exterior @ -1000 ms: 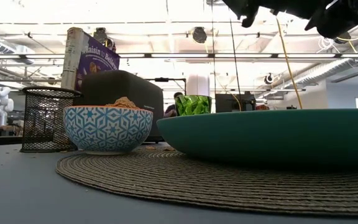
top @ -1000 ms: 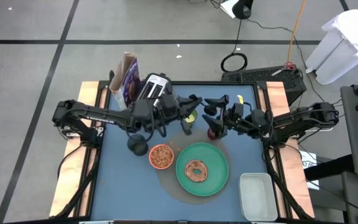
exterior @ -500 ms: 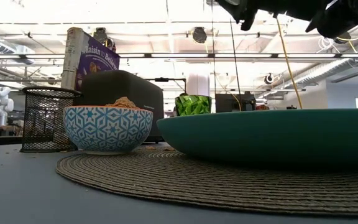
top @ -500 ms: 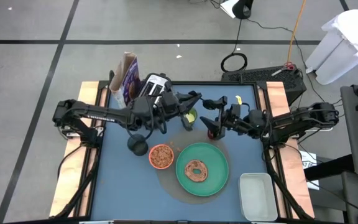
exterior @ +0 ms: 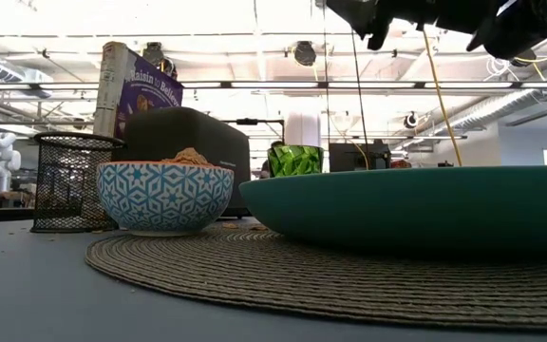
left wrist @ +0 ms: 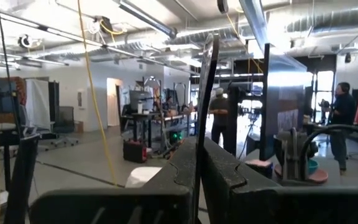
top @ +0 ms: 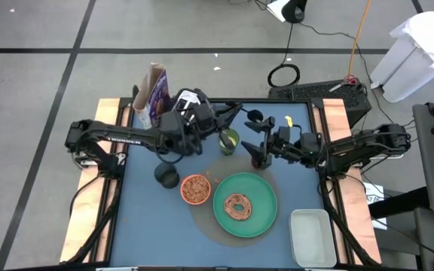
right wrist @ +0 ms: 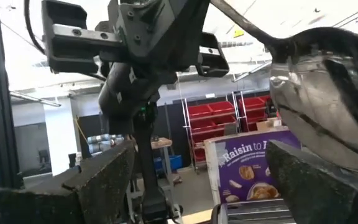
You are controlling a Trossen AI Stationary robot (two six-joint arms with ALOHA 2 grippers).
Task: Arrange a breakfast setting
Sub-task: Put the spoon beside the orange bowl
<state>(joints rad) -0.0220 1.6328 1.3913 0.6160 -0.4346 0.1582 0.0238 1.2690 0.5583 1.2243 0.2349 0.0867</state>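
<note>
2 claws | left claw (top: 234, 111) clamps spoon (right wrist: 319, 109) | right claw (top: 252, 149) wide, empty

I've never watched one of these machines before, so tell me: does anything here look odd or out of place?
One thing: the metal spoon is not on the table. The left gripper, shut, pinches its handle edge-on and holds it in the air, bowl end toward the open right gripper. The bagel sits neatly on the green plate.
</note>
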